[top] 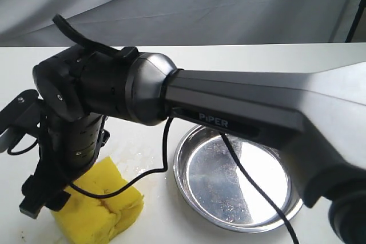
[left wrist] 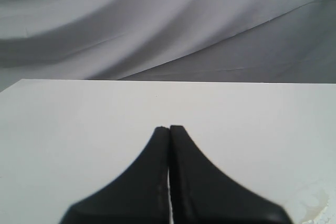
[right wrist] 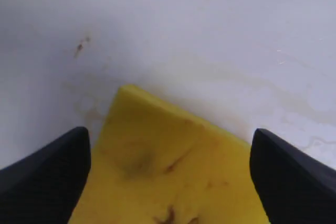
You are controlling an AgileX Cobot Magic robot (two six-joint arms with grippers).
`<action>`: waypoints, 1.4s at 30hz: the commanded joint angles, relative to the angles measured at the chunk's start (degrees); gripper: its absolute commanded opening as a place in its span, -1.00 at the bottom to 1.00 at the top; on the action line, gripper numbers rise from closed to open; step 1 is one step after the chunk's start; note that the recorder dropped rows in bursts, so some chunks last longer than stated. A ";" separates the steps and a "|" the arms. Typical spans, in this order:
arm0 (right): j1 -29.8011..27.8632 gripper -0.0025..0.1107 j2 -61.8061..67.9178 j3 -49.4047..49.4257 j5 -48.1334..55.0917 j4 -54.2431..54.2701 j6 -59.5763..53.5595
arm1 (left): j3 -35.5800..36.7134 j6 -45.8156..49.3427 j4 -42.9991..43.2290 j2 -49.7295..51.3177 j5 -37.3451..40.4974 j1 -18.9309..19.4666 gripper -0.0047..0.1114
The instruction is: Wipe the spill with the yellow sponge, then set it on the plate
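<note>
- Resting flat on the white table (left wrist: 79, 129): yellow sponge (top: 106, 210), at the lower left of the exterior view, under the right arm's wrist.
- Orientation of the sponge: in the right wrist view one corner leads away from the camera and the far edge slants off from it. In the exterior view the exposed end faces the plate (top: 211, 181). The long axis cannot be told, as the arm covers part of the block and the picture edges cut off the rest.
- Surface of the sponge: creased, with brownish stains on the top face.
- Right gripper (right wrist: 169, 132): fingers set wide, above the sponge, not yet holding it.
- Left gripper (left wrist: 169, 128): fingers pressed together, nothing between them, above bare table.
- Spill (right wrist: 80, 47): small brown specks, with a faint tan smear on the table around the sponge's leading corner.
- Plate: round, shiny metal, right of the sponge in the exterior view, near it but apart, a strip of table between.
- Black cable (top: 143, 175): hangs from the right arm and crosses over the sponge and over the plate.
- Grey cloth (top: 200, 4): behind the table.
</note>
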 commanded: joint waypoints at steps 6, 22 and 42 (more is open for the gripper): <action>-0.04 0.28 0.87 0.13 5.71 2.06 -5.17 | 0.27 -0.09 0.00 -0.14 -0.16 0.12 -0.92; -0.04 -0.19 5.36 0.89 5.62 3.31 -5.75 | 0.27 -0.09 0.00 -0.14 -0.16 0.12 -0.92; -0.04 -0.96 -3.01 0.78 -0.17 3.31 -4.70 | 0.27 -0.09 0.00 -0.14 -0.16 0.12 -0.92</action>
